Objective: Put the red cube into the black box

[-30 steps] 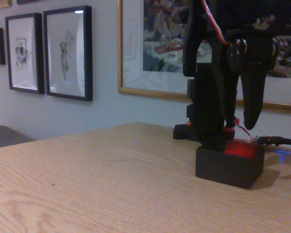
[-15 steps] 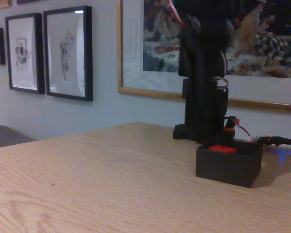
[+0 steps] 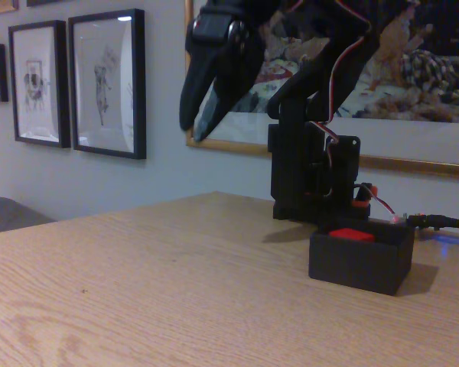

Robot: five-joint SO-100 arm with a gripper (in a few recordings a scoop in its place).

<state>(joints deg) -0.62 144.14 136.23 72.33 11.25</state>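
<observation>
On the wall at the left of the fixed view hang three black-framed pictures [image 3: 76, 80], well to the left of the jaws and at about their height. The gripper [image 3: 197, 126] is raised high above the wooden table [image 3: 153, 290], its dark fingers pointing down and to the left; the jaws look nearly closed, tips close together, with nothing held between them. Behind the gripper hangs a large gold-framed painting [image 3: 413, 84]. Well to the right of the jaws and far below them sits the black box [image 3: 359, 264] on the table. The red cube [image 3: 351, 235] rests inside it, its top face showing just above the rim.
</observation>
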